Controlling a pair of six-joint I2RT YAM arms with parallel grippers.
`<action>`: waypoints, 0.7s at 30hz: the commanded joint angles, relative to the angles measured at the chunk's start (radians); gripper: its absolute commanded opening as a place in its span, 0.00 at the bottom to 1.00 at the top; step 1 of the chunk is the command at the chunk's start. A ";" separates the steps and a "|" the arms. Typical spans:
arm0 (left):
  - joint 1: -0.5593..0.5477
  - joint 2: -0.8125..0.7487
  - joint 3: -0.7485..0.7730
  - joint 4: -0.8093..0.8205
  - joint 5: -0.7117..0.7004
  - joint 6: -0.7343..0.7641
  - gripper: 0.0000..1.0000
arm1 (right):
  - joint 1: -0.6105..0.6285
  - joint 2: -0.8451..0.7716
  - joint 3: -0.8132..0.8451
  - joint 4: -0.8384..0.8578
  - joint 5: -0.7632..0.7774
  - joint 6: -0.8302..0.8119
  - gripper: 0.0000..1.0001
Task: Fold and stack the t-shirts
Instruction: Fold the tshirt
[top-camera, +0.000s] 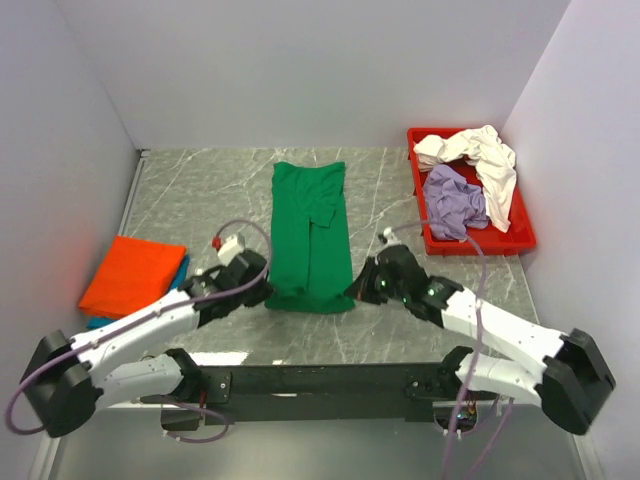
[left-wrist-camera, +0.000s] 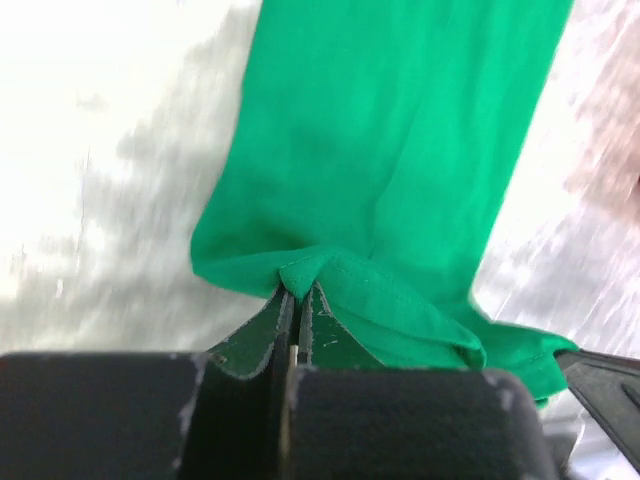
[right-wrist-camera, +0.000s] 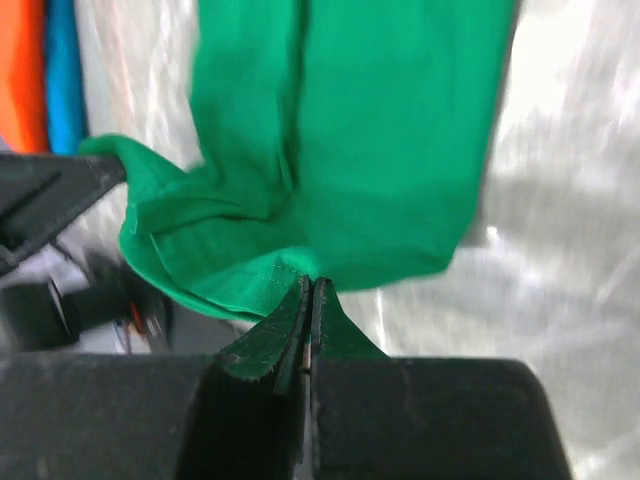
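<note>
The left gripper (left-wrist-camera: 298, 292) is pinched tight on the near left corner of the green shirt (top-camera: 310, 235). The right gripper (right-wrist-camera: 310, 287) is pinched on its near right corner (both bite the hem itself). The hem bunches a little between them. The shirt lies folded into a long strip down the middle of the table (top-camera: 200, 190), running away from the arms. Off to the left, a folded orange shirt (top-camera: 135, 272) rests on a teal shirt (top-camera: 182, 268). At the far right, a red tray (top-camera: 500, 242) holds a crumpled lavender shirt (top-camera: 455, 200) and cream shirt (top-camera: 480, 155).
</note>
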 joint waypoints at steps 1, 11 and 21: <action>0.102 0.087 0.133 0.116 0.005 0.151 0.00 | -0.082 0.108 0.116 0.064 0.019 -0.079 0.00; 0.288 0.469 0.388 0.202 0.070 0.203 0.00 | -0.273 0.496 0.406 0.120 -0.049 -0.125 0.00; 0.398 0.727 0.597 0.225 0.183 0.279 0.00 | -0.397 0.745 0.559 0.161 -0.176 -0.134 0.00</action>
